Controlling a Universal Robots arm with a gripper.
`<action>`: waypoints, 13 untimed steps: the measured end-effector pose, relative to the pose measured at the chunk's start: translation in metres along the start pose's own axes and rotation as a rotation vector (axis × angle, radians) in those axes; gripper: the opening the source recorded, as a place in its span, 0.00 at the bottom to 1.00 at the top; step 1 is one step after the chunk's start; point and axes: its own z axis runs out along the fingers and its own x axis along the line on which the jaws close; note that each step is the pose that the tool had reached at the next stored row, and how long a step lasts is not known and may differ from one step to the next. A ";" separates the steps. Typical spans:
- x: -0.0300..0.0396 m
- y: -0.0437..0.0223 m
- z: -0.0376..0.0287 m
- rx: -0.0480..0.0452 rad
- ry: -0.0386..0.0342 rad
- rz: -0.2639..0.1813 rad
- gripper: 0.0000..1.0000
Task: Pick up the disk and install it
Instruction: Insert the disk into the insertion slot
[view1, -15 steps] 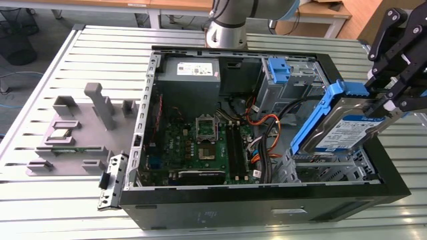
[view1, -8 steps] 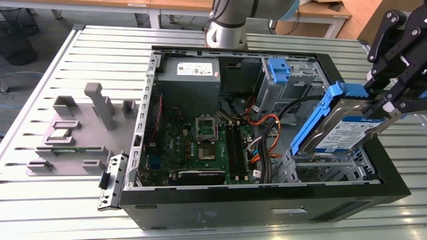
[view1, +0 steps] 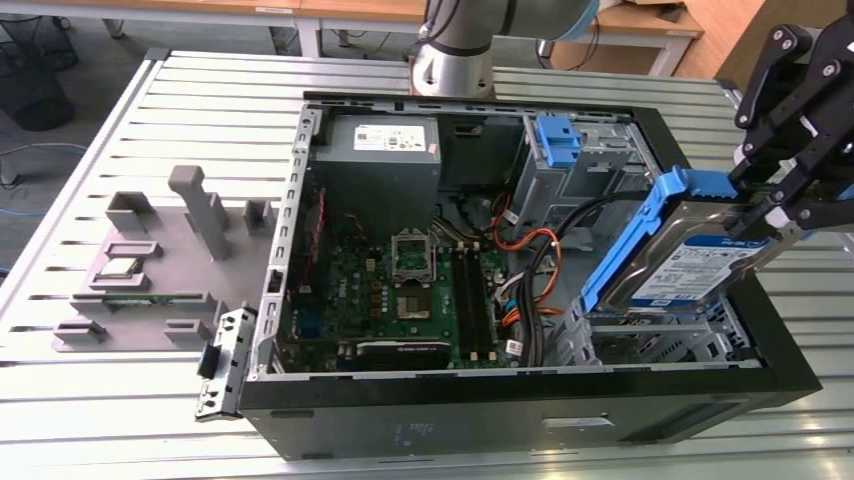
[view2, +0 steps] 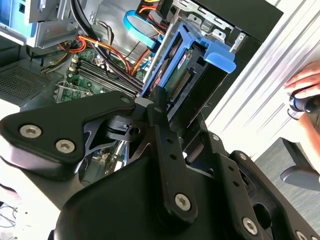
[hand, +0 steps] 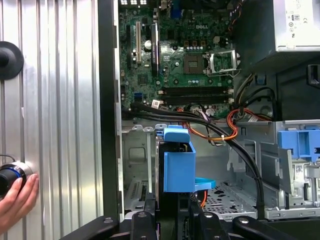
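Gripping the disk (view1: 674, 262) by its upper end, my gripper (view1: 781, 205) sits at about three o'clock of the open computer case (view1: 534, 425) in the exterior view. My hand is closed on the drive: in the second wrist view my fingers (view2: 159, 120) press against the two sides of the blue carrier. The disk hangs tilted, its labelled face turned toward five o'clock and its blue handle tab toward eleven. Its lower end is down at the metal drive cage (view1: 667, 335) in the case's four o'clock corner. Whether it touches the cage I cannot tell.

In the first wrist view the carrier's blue end (hand: 179, 167) stands just beyond my gripper (hand: 172, 210), over the cage floor.

Inside the case, the green motherboard (view1: 400, 285) lies toward nine o'clock of the disk, the grey power supply (view1: 380, 150) toward ten, and an empty blue bracket (view1: 558, 140) between ten and eleven. Orange cables (view1: 514, 245) run between board and cage. A person's hand (hand: 17, 202) rests on the ribbed metal table (view1: 107, 400) beside the case.
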 end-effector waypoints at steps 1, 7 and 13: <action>0.0000 -0.0003 0.0000 0.0000 0.0003 0.000 0.35; 0.0002 -0.0004 0.0025 0.0000 0.0002 0.000 0.35; 0.0003 -0.0005 0.0035 0.0000 0.0000 0.000 0.35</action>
